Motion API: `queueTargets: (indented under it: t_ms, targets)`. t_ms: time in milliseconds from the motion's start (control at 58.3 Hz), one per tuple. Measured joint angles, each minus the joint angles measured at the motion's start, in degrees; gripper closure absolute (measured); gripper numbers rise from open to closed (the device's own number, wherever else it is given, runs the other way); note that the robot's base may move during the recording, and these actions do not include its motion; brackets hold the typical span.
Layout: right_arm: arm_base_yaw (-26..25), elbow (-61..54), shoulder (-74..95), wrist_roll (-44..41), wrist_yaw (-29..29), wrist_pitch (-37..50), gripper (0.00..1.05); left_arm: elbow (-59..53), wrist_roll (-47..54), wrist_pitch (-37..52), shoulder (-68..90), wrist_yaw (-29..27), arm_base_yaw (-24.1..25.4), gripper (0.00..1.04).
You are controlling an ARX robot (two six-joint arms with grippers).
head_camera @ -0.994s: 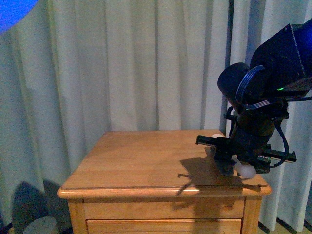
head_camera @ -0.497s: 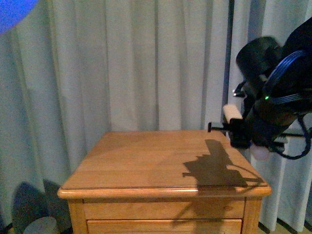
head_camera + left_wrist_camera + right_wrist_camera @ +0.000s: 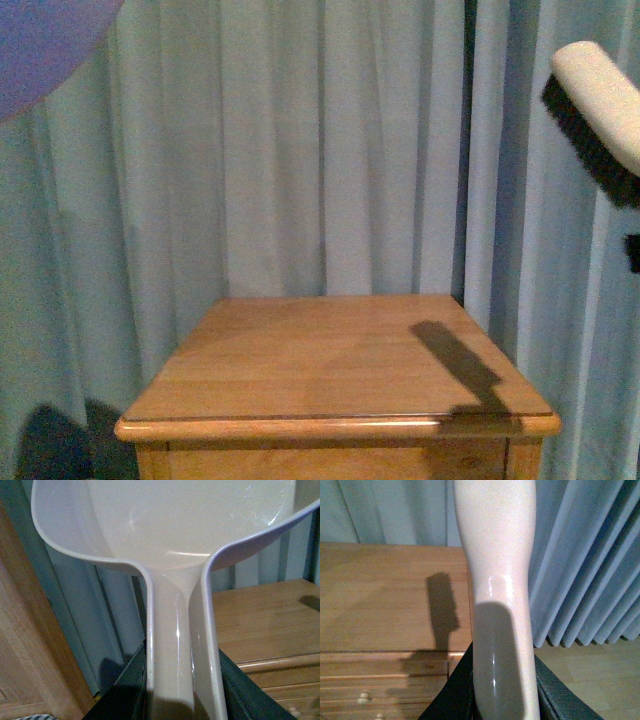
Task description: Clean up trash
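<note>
No white wad of trash shows in any view; the wooden table top (image 3: 330, 350) bears only a shadow. My right gripper (image 3: 502, 700) is shut on the beige handle of the brush (image 3: 497, 580). In the front view the brush (image 3: 598, 105) is high at the right edge, black bristles facing down-left, beyond the table's right side. My left gripper (image 3: 182, 700) is shut on the handle of the beige dustpan (image 3: 170, 525), whose scoop fills the left wrist view; no trash shows in the visible part. A blurred bluish-purple shape (image 3: 45, 45) shows in the front view's top left corner.
Pale curtains (image 3: 330, 150) hang close behind the table. The table has drawers with small knobs (image 3: 364, 698) on its front. A wooden panel (image 3: 20, 645) stands beside the left arm. Bare floor (image 3: 590, 680) lies right of the table.
My right arm has risen from low over the table's right front corner and swung off to the right. The brush now points up. The table looks slightly lower in frame.
</note>
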Motion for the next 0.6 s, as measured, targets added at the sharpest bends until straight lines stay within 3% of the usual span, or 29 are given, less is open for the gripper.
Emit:
queueTargets:
  t_ms: [206,600]
  targets:
    - [0.1,-8.4,-12.8,-0.3,5.5,1.9,0.85,0.0,0.0,0.0,0.0,0.0,0.0,0.77]
    - [0.0,-10.4,-20.2,0.2,9.9,2.0,0.85,0.0,0.0,0.0,0.0,0.0,0.0,0.77]
